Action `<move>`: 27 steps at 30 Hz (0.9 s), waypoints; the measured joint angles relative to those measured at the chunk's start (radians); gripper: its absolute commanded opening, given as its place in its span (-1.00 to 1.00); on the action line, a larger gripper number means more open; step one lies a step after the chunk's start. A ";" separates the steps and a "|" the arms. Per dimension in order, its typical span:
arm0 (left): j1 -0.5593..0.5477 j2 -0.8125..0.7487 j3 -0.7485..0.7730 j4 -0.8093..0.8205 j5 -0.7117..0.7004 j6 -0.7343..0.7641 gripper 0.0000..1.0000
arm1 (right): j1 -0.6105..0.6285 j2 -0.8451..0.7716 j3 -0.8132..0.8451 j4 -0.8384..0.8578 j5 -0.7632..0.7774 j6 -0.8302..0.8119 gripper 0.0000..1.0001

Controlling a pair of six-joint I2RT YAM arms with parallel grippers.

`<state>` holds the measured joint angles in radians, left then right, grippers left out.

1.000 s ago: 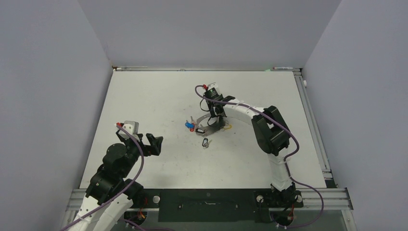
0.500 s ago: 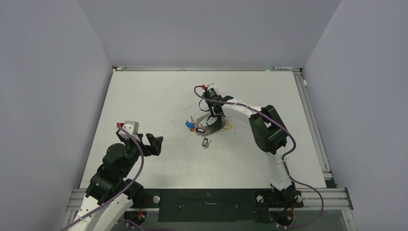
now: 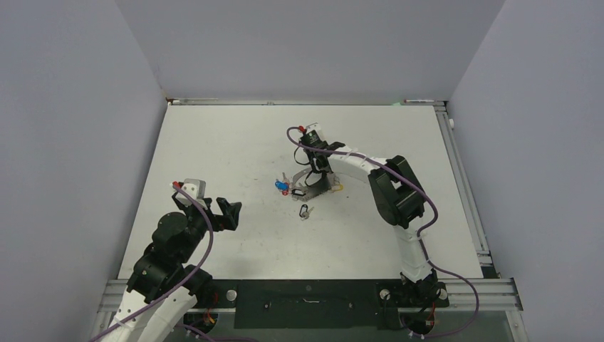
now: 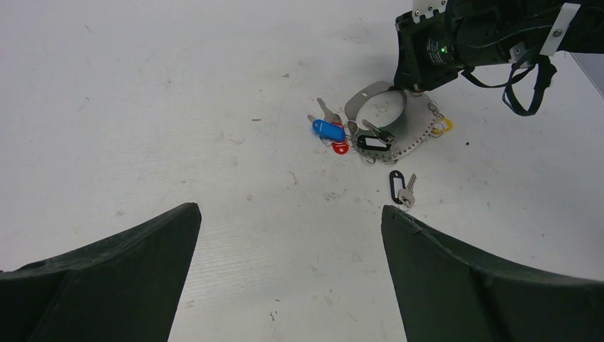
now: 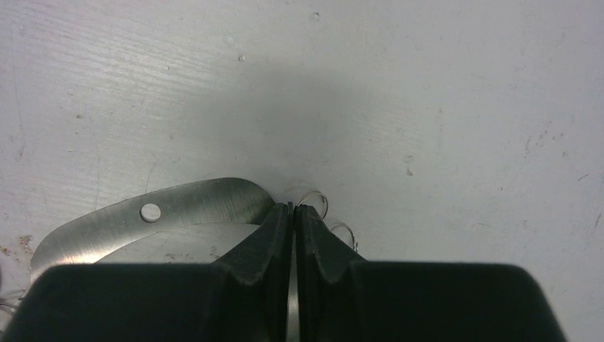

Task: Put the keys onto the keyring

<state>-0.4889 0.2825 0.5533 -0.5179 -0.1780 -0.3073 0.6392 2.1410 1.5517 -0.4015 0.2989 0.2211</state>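
Observation:
The keyring (image 3: 305,175) is a wide loop of thin grey metal band lying mid-table. My right gripper (image 3: 318,171) stands over its far side, shut at a small wire ring by the band. In the right wrist view the jaws' tips meet at the small wire ring, with the band behind them. Blue-headed (image 4: 327,129) and red-headed (image 4: 341,148) keys and a black tag (image 4: 373,142) cluster at the loop's left, with a yellow piece (image 4: 443,127) at its right. A silvery key (image 4: 407,194) on a small black oval clip lies apart, nearer me. My left gripper (image 4: 290,210) is open and holds nothing.
Grey walls enclose the white table (image 3: 235,142) on three sides, with a metal rail (image 3: 466,185) along its right edge. Two small wire rings (image 5: 315,199) lie beside my right fingertips. My left gripper (image 3: 229,212) hovers over the near left of the table.
My right gripper's jaws have closed at a small wire ring beside the keyring band, and the arm has shifted slightly left. The left arm has not moved.

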 measured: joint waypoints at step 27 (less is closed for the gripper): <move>0.000 0.000 0.000 0.000 0.000 0.000 0.92 | -0.050 -0.375 -0.368 0.387 -0.262 0.002 -0.90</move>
<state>-0.4889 0.2825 0.5533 -0.5179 -0.1783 -0.3073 0.5892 1.7657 1.1839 -0.0147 0.0372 0.2234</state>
